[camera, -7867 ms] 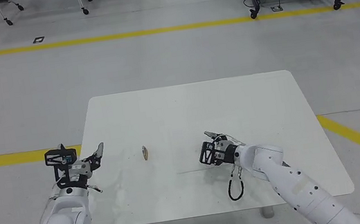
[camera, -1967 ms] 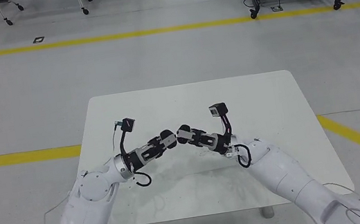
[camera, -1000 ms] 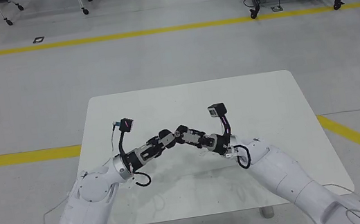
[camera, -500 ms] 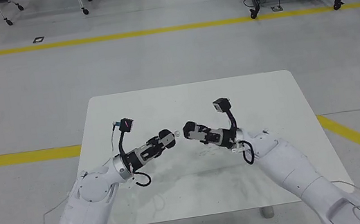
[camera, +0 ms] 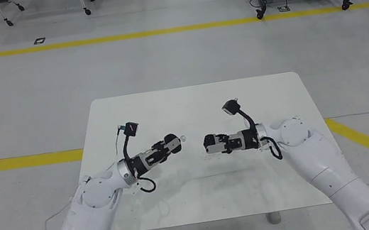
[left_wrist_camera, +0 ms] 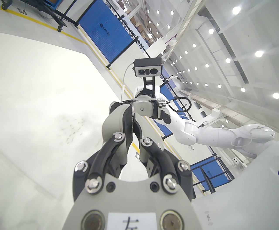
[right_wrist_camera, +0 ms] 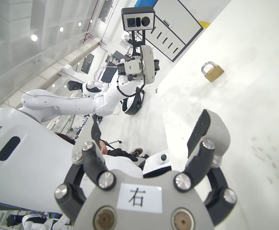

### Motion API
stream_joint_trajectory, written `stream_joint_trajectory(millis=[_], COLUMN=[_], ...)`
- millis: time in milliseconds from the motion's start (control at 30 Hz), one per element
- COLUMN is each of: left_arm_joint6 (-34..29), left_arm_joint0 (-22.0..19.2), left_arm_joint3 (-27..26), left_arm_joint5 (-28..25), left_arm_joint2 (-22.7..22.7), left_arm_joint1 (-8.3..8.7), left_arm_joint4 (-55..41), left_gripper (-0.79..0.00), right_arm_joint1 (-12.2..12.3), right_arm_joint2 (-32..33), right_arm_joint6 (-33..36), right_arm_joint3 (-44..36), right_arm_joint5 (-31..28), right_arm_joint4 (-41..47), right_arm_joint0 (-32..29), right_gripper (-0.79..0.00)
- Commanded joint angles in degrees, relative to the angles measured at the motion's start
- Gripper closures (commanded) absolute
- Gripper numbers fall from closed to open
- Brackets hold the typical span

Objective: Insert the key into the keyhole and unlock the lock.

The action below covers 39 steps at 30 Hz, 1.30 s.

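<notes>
You have both arms raised over the middle of the surface, their ends turned toward each other with a clear gap between them. On the left gripper, the jaws are pinched together. In the left wrist view the dark pads meet along their length. In the top view a small pale sliver pokes out past the tip. It is the key, as far as it can be made out, though it is too small for you to read its shape or which way it is turned.

On the right gripper, the jaws stand wide apart with nothing between them. You can see this plainly in the right wrist view, where the two fingers are spread to either side of the open gap.

The padlock — brass body, silver shackle — stands upright on the surface, well apart from both pairs of jaws and touched by neither. From the right wrist view it sits out beyond the right gripper, off to one side of the left arm's wrist. You cannot tell from here whether the shackle is latched, and the keyhole cannot be made out.
</notes>
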Motion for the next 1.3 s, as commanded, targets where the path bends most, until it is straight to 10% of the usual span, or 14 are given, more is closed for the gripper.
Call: stream_joint_trajectory(millis=[0, 200, 1267], left_arm_joint6=[-0.5, -2.3, -4.2], left_arm_joint0=[0.1, -0.3, -2.4], left_arm_joint3=[-0.5, -1.5, 0.5], left_arm_joint5=[0.4, 0.9, 0.6], left_arm_joint2=[0.3, 1.6, 3.9], left_arm_joint1=[0.14, 0.44, 1.48], left_arm_joint4=[2.6, 7.4, 5.4], left_gripper=[0.000, 0.000, 0.000], right_arm_joint1=[0.1, 0.0, -1.5], right_arm_joint2=[-0.6, -3.8, -11.3], right_arm_joint6=[0.4, 0.8, -2.4], right_arm_joint3=[-0.4, -0.1, 7.7], right_arm_joint5=[0.4, 0.8, -2.4], right_arm_joint4=[-0.4, -0.7, 2.0], right_arm_joint0=[0.2, 1.4, 7.6], right_gripper=[-0.785, -0.785, -0.262])
